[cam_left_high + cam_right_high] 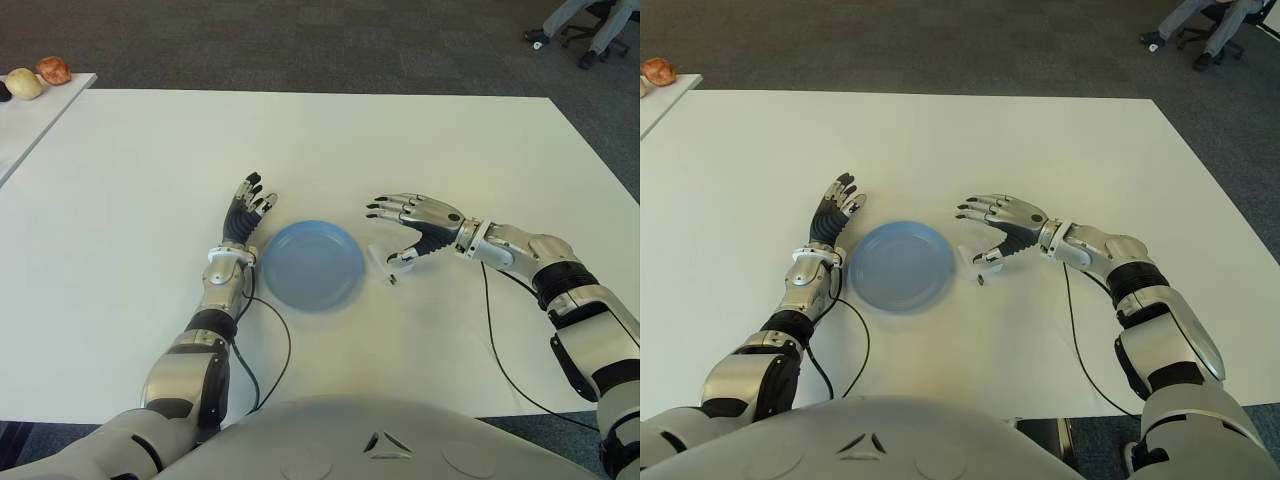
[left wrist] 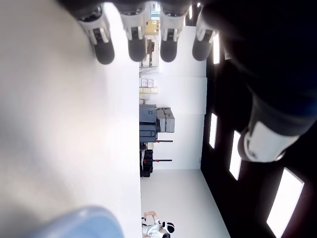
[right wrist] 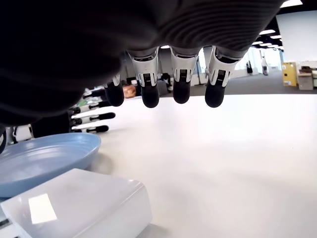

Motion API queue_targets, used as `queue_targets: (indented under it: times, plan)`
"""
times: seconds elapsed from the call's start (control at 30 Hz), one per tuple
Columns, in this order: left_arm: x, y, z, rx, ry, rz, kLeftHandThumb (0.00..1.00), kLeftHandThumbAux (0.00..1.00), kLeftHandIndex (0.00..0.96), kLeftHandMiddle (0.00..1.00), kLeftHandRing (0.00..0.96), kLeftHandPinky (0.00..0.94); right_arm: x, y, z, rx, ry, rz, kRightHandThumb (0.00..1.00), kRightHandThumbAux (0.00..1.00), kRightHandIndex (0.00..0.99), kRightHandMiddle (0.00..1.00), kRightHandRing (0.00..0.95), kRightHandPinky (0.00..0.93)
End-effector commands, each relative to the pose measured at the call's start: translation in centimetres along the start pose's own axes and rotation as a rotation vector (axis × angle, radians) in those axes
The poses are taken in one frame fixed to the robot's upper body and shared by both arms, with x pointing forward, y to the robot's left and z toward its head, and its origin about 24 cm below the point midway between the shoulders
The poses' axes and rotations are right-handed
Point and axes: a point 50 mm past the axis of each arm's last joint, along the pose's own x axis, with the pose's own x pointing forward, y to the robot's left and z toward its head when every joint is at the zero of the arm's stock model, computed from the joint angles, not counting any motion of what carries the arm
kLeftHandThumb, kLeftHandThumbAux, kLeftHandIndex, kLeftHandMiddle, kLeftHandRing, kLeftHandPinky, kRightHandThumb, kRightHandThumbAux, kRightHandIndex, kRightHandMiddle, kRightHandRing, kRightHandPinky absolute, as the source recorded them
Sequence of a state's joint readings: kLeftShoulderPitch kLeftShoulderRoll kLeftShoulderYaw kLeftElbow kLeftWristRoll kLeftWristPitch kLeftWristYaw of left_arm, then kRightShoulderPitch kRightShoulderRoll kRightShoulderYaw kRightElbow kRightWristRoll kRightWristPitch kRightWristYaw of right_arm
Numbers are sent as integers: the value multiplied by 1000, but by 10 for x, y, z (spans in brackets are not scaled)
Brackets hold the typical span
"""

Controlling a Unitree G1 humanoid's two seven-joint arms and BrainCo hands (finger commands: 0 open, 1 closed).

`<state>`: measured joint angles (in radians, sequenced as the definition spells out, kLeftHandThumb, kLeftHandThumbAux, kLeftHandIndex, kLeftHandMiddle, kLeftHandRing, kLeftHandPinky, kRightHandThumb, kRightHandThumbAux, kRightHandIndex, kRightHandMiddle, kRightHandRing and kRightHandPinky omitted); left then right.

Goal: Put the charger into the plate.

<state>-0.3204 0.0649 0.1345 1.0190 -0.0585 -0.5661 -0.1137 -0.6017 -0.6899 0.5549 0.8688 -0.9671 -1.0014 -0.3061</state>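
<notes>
The small white block-shaped charger (image 1: 385,262) lies on the bare white counter (image 1: 420,150), just beside the right rim of the round pale blue plate (image 1: 312,264). Its glossy top reflects a rectangular ceiling light. The right hand (image 1: 412,232) hovers over the charger, fingers spread and arched, gripping nothing. The left hand (image 1: 243,222) shows just left of the plate, fingers extended and empty. Dark grey carpet (image 1: 300,40) surrounds the counter; far from the plate, an office chair (image 1: 590,20) stands.

One charger (image 1: 384,259), one plate (image 1: 312,264).
</notes>
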Motion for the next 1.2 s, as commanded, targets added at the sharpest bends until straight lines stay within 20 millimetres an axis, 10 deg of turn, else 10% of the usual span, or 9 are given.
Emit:
queue_targets:
  times: [0.03,1.2]
  plan:
    - [-26,1,-39,-6,198,8,1,591,57,55,58,90,-2,2,-2,-79,-35,46,184,243,0,0,0,0]
    - [-25,5,-39,11,214,-26,0,573,40,44,44,69,-27,1,-16,-185,-68,29,178,292,0,0,0,0]
